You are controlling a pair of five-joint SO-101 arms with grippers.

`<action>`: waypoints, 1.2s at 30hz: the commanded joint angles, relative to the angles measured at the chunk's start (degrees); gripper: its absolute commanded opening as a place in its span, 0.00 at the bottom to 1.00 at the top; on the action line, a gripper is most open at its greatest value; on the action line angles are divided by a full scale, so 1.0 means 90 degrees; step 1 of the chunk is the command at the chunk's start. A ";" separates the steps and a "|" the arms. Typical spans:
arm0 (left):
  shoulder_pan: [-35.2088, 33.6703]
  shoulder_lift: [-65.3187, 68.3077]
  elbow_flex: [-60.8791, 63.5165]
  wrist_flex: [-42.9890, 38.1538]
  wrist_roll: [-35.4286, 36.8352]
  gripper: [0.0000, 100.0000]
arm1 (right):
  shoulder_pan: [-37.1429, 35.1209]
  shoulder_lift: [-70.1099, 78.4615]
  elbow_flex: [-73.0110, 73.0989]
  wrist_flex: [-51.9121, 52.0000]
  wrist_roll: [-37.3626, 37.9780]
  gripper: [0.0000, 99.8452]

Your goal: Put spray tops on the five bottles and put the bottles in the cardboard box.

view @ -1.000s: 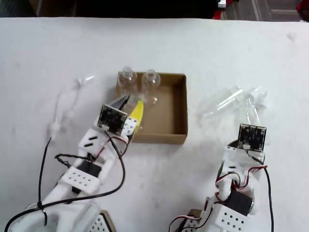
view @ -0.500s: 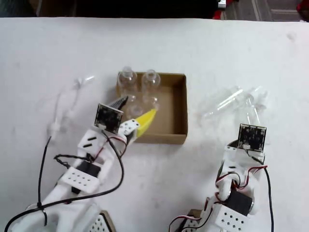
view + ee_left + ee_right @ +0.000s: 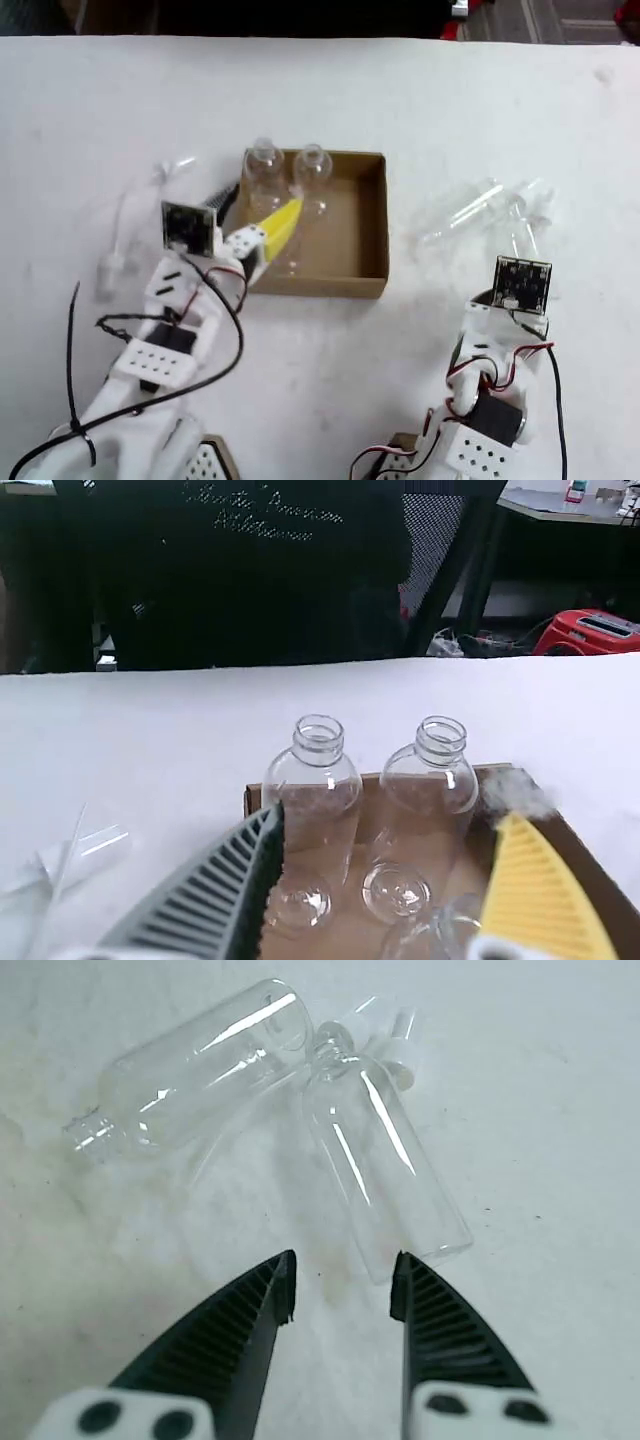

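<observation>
A clear bottle [image 3: 318,785] and a second bottle [image 3: 430,780] stand upright, necks open, side by side in the cardboard box [image 3: 386,225], straight ahead of the left claw [image 3: 392,820]. That claw is spread wide and grips nothing, its grey finger [image 3: 225,885] and yellow finger [image 3: 535,890] flanking the pair. The right claw [image 3: 342,1260] is partly open and empty over the white table [image 3: 560,1160]. Just beyond its tips a third bottle [image 3: 190,1065] and a fourth bottle [image 3: 385,1170] lie on their sides, one's neck close to the other's base. From the high view, a loose spray top [image 3: 112,262] lies outboard of the left claw, while the left wrist view brings out the upright bottles' round bases.
</observation>
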 commanded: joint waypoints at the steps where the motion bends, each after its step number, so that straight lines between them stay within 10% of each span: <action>1: -0.0142 -0.0132 -0.0908 0.1201 0.0186 0.31 | -0.0063 -0.0005 0.0059 0.0034 0.0020 0.14; 12: -0.0327 -0.2740 -0.1592 0.4640 0.0195 0.31 | -0.0073 -0.0005 0.0059 0.0034 0.0020 0.14; 36: -0.2408 -0.4195 -0.0654 0.4415 0.0908 0.31 | -0.0015 -0.0015 0.0059 -0.0005 0.0020 0.14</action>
